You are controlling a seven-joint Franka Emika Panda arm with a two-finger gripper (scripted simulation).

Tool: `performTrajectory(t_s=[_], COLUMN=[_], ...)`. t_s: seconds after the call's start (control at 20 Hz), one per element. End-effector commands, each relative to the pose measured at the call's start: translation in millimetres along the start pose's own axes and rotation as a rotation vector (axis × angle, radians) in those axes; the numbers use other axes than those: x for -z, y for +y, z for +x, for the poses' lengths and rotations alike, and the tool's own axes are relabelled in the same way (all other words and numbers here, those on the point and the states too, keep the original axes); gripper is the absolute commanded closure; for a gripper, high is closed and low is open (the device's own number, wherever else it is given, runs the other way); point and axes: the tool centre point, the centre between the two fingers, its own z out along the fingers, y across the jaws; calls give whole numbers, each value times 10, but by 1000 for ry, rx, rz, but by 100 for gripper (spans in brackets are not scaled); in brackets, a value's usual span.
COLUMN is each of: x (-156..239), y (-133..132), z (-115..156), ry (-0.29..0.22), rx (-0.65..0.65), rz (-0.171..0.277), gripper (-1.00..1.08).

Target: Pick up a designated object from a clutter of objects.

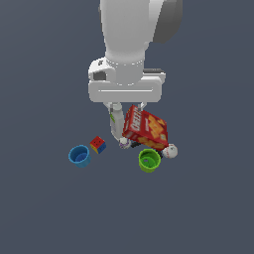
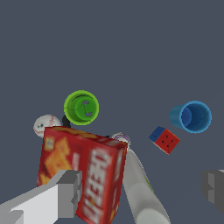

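Observation:
The designated small whitish-grey ball (image 1: 123, 143) lies on the floor between the white tube bottle (image 1: 117, 124) and the red cracker box (image 1: 145, 128). In the wrist view the ball (image 2: 120, 140) peeks out at the box's (image 2: 83, 175) corner, by the end of the bottle (image 2: 142, 188). My gripper (image 1: 129, 107) hangs open and empty above the box and bottle, apart from the ball. In the wrist view the gripper (image 2: 141, 189) has its fingers wide apart, one over the box. The black stick is mostly hidden.
A puzzle cube (image 1: 97, 145) and a blue cup (image 1: 79, 156) stand on the exterior view's left. A green cup (image 1: 149, 159) and a white ball with reddish marks (image 1: 170, 151) sit in front of the box.

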Motion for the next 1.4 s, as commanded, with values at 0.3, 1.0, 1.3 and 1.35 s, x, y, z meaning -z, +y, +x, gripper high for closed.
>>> performTrajectory(t_s=[0.3,1.0,1.3,1.35], x=[13,-51,-199,-231], y=[175,261,256,255], z=[-7,-7,0,0], ry=[0,0,0,0], rx=[-52,-35,56,76], rz=[15,20,16,15], gripper=[-92,-92,-92,-92])
